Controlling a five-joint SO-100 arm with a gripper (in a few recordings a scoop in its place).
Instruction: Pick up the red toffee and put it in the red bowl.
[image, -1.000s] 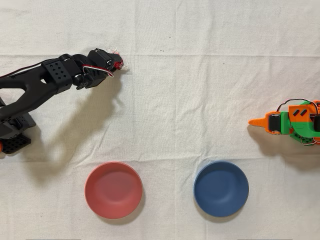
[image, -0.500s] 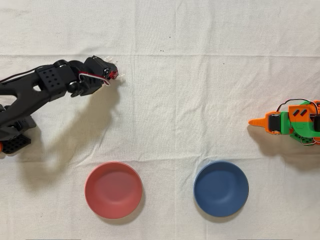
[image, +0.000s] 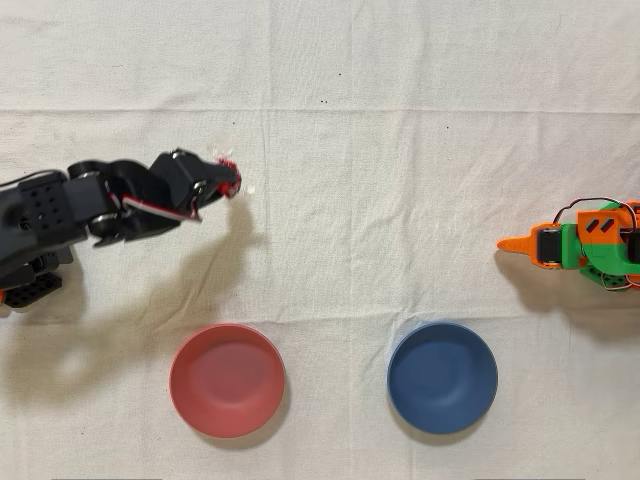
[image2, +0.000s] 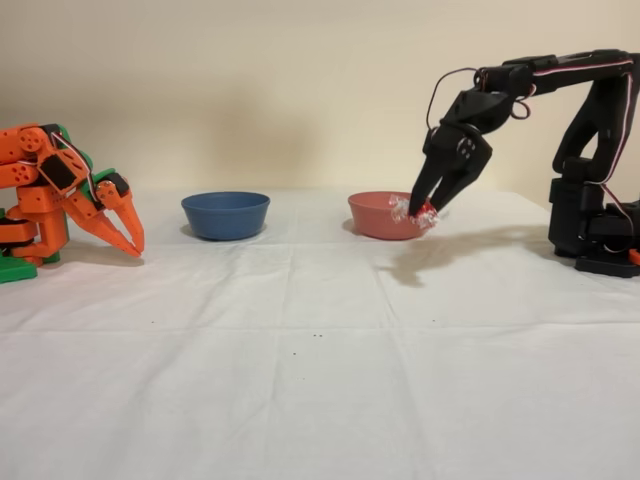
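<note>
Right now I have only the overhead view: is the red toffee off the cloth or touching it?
Observer: Off it. In the fixed view the red toffee hangs clear of the cloth, pinched in the tool.
Operator: How is the tool angled?
Observer: It points steeply down, and the wrapper's clear ends stick out at its tips.

The black arm's base (image: 20, 270) is cut off behind the gripper (image: 228, 180); the red toffee (image2: 426, 213) between its fingertips is largely covered.
</note>
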